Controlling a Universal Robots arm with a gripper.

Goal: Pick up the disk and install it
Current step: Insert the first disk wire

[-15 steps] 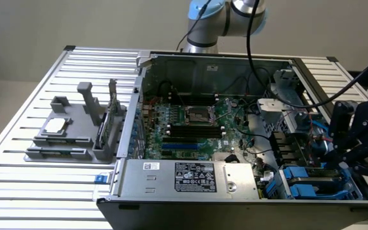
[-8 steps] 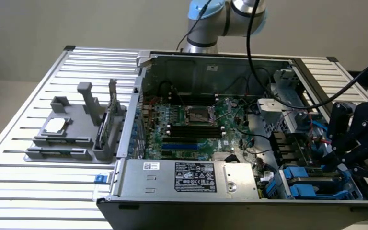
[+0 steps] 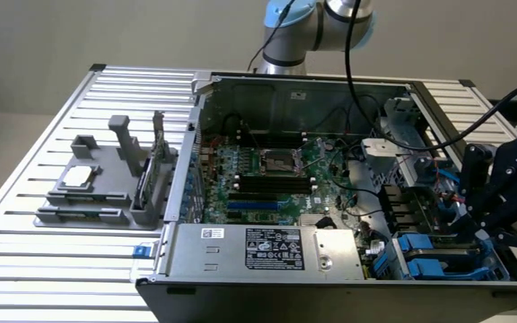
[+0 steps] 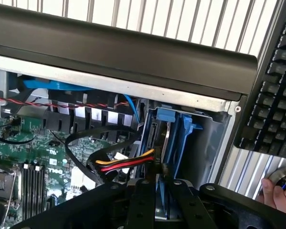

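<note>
I've the gripper (image 4: pixel 157 191) clamped on the disk (image 4: pixel 164 143), so I'd seat it squarely down into the bay (image 3: pixel 438 259)

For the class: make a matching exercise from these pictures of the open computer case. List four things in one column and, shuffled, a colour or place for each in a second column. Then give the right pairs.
Things:
1. disk carrier bracket
2. power-supply box
3. keyboard
4. small square chip

Descriptions:
A. on the grey holder beside the case
B. bright blue, in the drive bay by the gripper
C. dark keys, outside the case
D. grey with a black and white label, at the case's near edge

Pairs: 1-B, 2-D, 3-C, 4-A
</note>
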